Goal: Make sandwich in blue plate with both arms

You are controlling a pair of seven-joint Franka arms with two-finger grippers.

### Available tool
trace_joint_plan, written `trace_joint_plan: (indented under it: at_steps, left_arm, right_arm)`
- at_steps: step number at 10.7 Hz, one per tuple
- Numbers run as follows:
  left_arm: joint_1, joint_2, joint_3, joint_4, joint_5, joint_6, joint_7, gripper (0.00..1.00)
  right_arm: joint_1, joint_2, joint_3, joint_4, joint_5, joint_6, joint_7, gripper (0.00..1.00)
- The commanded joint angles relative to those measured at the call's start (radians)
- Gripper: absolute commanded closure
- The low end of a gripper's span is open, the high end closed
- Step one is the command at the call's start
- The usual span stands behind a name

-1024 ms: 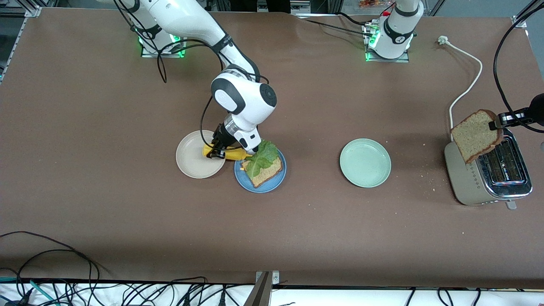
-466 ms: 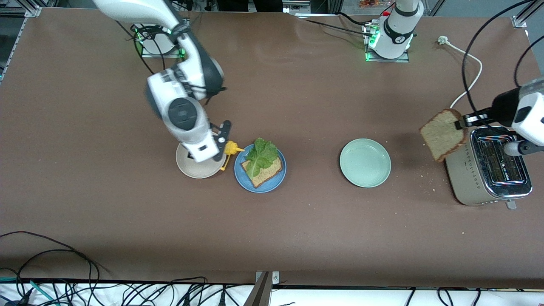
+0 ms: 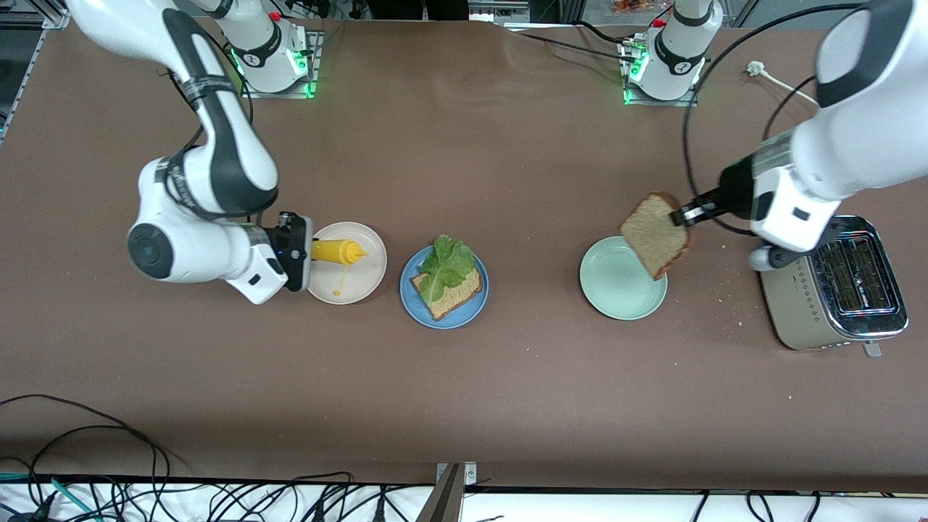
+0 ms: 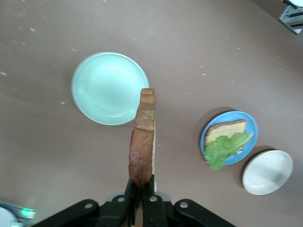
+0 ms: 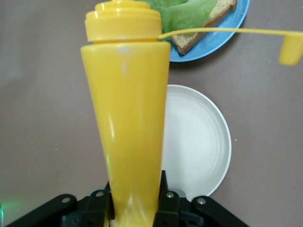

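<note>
Blue plate holding bread slice under lettuce, second slice airborne over green plate

Matt blue plate, glossy yellow plastic bottle, brushed-metal toaster, coarse-grained bread slice

Right wrist view: lower end of glossy yellow squeeze bottle hidden between jaws; round blue plate cut by frame edge. Left wrist view: gripped end of brown wholegrain bread slice hidden in clamp. Front view: white power cord partly hidden by arm.
</note>
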Motion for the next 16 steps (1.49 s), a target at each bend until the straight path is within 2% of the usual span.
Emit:
trace_joint_plan:
  at_steps: [1, 3, 6, 7, 11, 13, 16]
  left_arm:
    - [-0.107, 0.078, 0.006, -0.004, -0.061, 0.179, -0.196, 1.0]
    - [-0.19, 0.138, 0.008, -0.02, -0.067, 0.362, -0.328, 1.0]
    - [-0.32, 0.23, 0.008, -0.049, -0.061, 0.669, -0.433, 1.0]
    - [-0.36, 0.261, 0.009, -0.05, -0.056, 0.747, -0.45, 1.0]
    - [-0.454, 0.299, 0.008, -0.15, -0.055, 0.976, -0.458, 1.0]
    - [-0.478, 0.307, 0.008, -0.201, -0.053, 1.043, -0.449, 1.0]
    - [-0.521, 0.365, 0.011, -0.207, -0.052, 1.157, -0.442, 1.0]
  right_arm:
    - [-0.138, 0.036, 0.023, -0.004, 0.113, -0.058, -0.273, 1.0]
    - [-0.222, 0.076, 0.023, -0.002, 0.142, -0.102, -0.432, 1.0]
    - [-0.316, 0.184, 0.021, 0.006, 0.293, -0.159, -0.693, 1.0]
    - [-0.337, 0.218, 0.023, 0.006, 0.32, -0.182, -0.756, 1.0]
    - [-0.411, 0.321, 0.021, 0.006, 0.392, -0.249, -0.994, 1.0]
    - [-0.44, 0.35, 0.021, 0.006, 0.4, -0.256, -1.083, 1.0]
    - [-0.477, 0.393, 0.021, 0.012, 0.42, -0.257, -1.181, 1.0]
